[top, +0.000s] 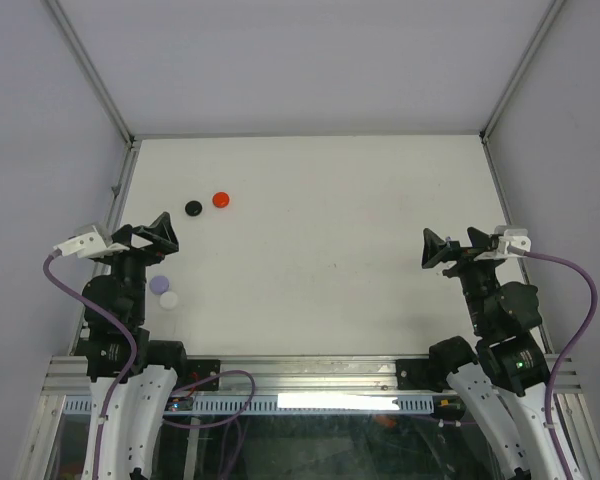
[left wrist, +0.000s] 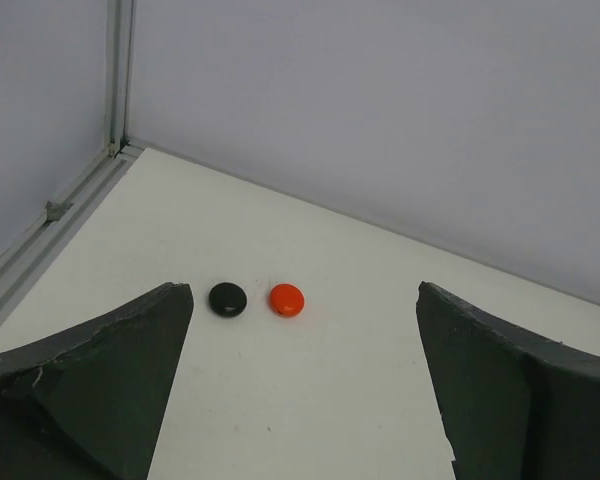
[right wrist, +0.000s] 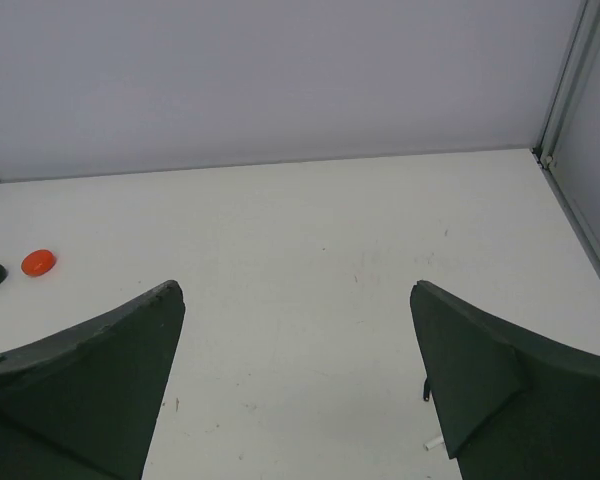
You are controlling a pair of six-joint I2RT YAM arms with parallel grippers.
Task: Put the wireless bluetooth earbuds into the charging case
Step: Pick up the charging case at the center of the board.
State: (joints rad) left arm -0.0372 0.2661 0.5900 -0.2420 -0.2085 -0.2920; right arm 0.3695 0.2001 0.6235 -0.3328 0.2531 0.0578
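Fwd of left gripper point(top: 145, 237) I see black disc point(top: 193, 208) just beside red disc point(top: 221, 200); right gripper point(top: 450, 245) & left both spread wide.

Four small round pieces are lying on the one table point(top: 330, 230): one black piece point(top: 193, 208), one red piece point(top: 221, 200), one lavender piece point(top: 160, 284) and one white piece point(top: 169, 299). No two are sharing a colour. Two end effectors are showing over the table, the left end effector point(top: 148, 233) and the right end effector point(top: 450, 240). Each is presenting two dark fingers, making four fingers in all.
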